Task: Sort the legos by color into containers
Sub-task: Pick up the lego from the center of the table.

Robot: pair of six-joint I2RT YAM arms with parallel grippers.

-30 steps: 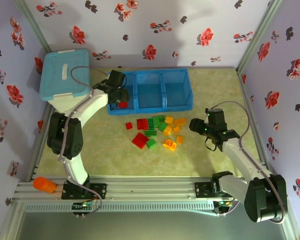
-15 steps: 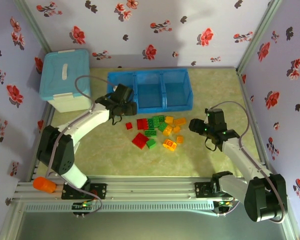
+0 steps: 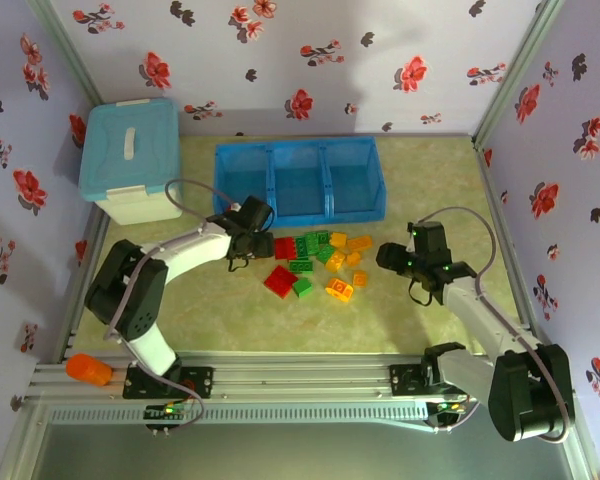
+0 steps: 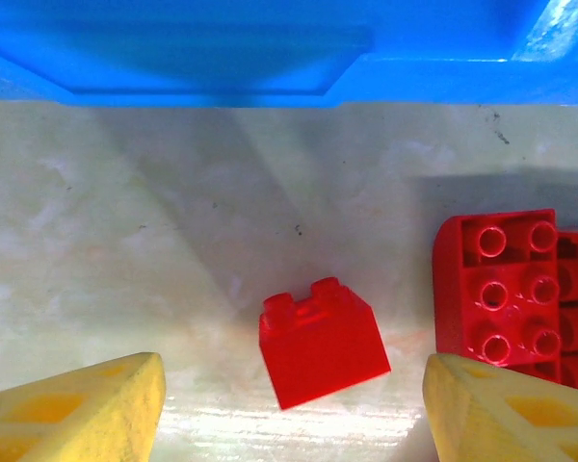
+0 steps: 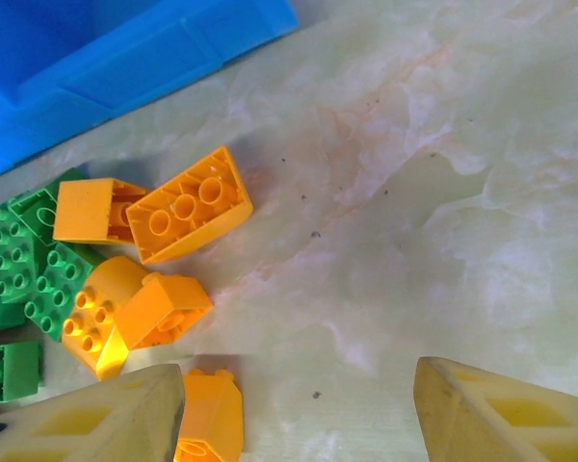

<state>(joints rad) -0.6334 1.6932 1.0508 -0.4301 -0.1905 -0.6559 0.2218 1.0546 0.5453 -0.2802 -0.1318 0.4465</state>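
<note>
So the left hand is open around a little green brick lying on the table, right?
Not quite. The little brick is red, not green. The left wrist view shows it lying on the table between the open fingers of the left hand.

- My left hand [image 3: 258, 243] has swung off the left compartment of the containers [image 3: 310, 217], down the frame to the counter [image 3: 420, 190].
- Its jaws now stand apart over a small red lego [image 4: 323, 339].
</note>
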